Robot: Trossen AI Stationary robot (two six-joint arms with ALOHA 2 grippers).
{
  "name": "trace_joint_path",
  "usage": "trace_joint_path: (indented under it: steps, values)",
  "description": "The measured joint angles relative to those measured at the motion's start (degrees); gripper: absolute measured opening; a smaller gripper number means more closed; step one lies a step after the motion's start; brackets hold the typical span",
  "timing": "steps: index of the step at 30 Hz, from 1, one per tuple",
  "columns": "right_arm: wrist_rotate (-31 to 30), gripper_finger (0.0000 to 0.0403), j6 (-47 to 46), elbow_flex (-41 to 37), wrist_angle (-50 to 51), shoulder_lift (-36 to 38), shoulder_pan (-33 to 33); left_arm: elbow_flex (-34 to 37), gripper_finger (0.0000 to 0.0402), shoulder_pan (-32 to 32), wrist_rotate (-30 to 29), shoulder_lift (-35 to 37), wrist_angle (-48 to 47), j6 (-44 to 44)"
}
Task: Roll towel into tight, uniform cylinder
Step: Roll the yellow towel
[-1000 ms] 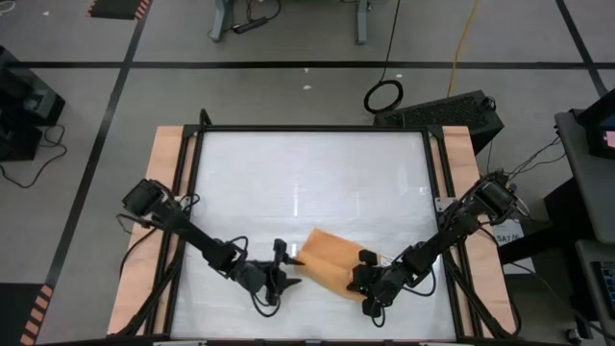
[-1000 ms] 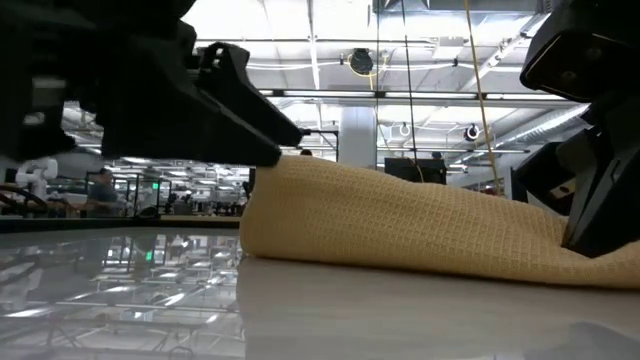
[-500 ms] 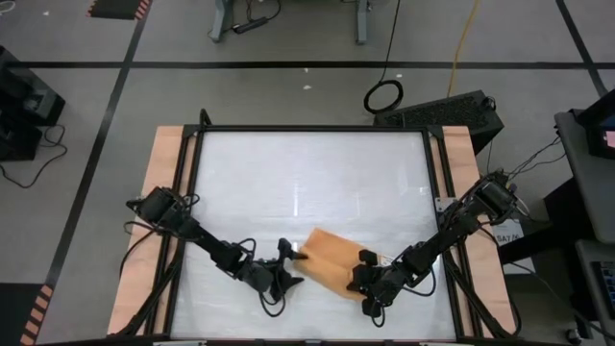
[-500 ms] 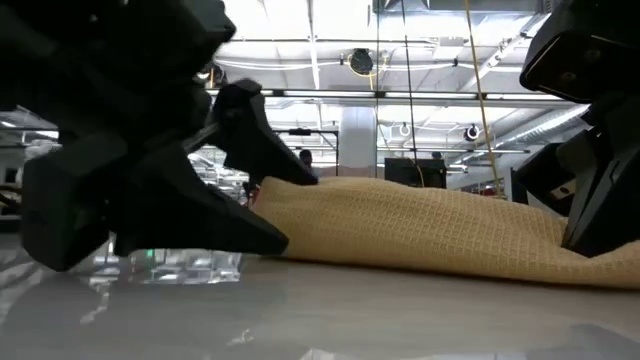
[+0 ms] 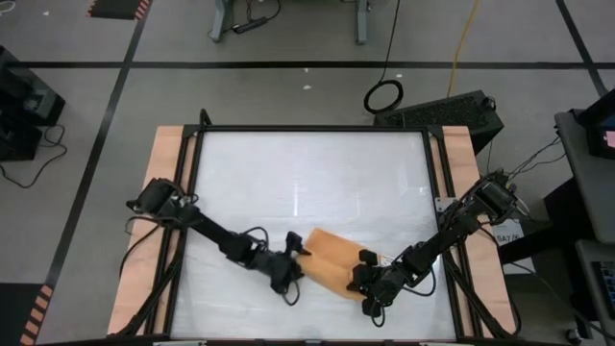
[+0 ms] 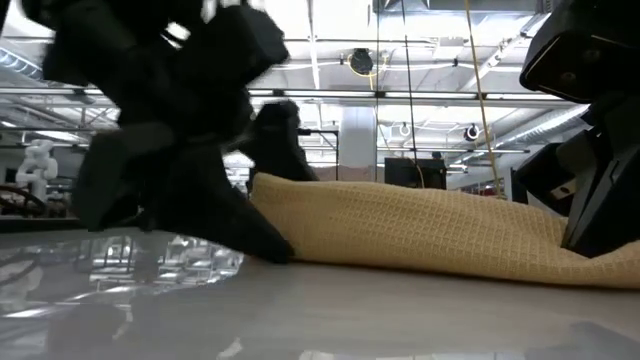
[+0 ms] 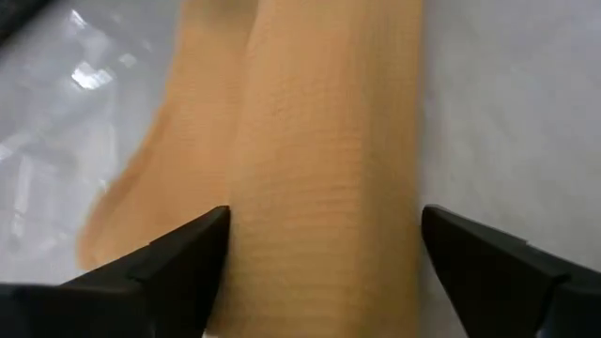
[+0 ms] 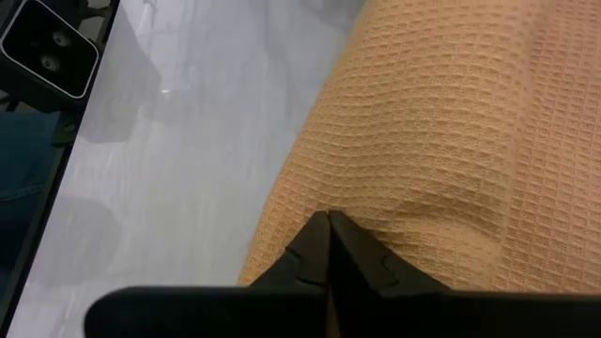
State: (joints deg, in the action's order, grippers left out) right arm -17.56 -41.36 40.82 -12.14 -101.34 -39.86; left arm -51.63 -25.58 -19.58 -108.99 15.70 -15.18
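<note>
From above, we are seeing the towel point(image 5: 334, 259) lying as a short roll on the white table point(image 5: 307, 173), between the two grippers. The left gripper point(image 5: 296, 261) is standing at one end of the roll with its fingers spread wide, one on each side of that end. The right gripper point(image 5: 365, 279) is sitting at the opposite end, with its fingers pressed together.

From table height, we are seeing the towel point(image 6: 420, 230) lying as a raised roll on the table, the left gripper point(image 6: 265, 190) standing around its near end and the right arm touching its far end.

Past the left wrist, the towel point(image 7: 324, 178) is filling the gap between the two spread fingers point(image 7: 178, 258), running straight ahead.

Past the right wrist, the closed fingertips point(image 8: 329, 246) are pressing on the towel point(image 8: 441, 141), which is lying just ahead of them.
</note>
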Motion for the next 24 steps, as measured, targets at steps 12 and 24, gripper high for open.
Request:
trace_joint_path:
  steps: [12,24]
  values:
    - [-0.1,0.0000,2.3,0.0,0.0,0.0,0.5,-2.4,0.0211,7.5,16.4,0.0,-6.7,3.5]
    - [0.0,0.0049,9.4,-0.2,8.2,8.2,1.6,-2.7,0.0038,9.7,22.7,0.4,-13.8,24.4]
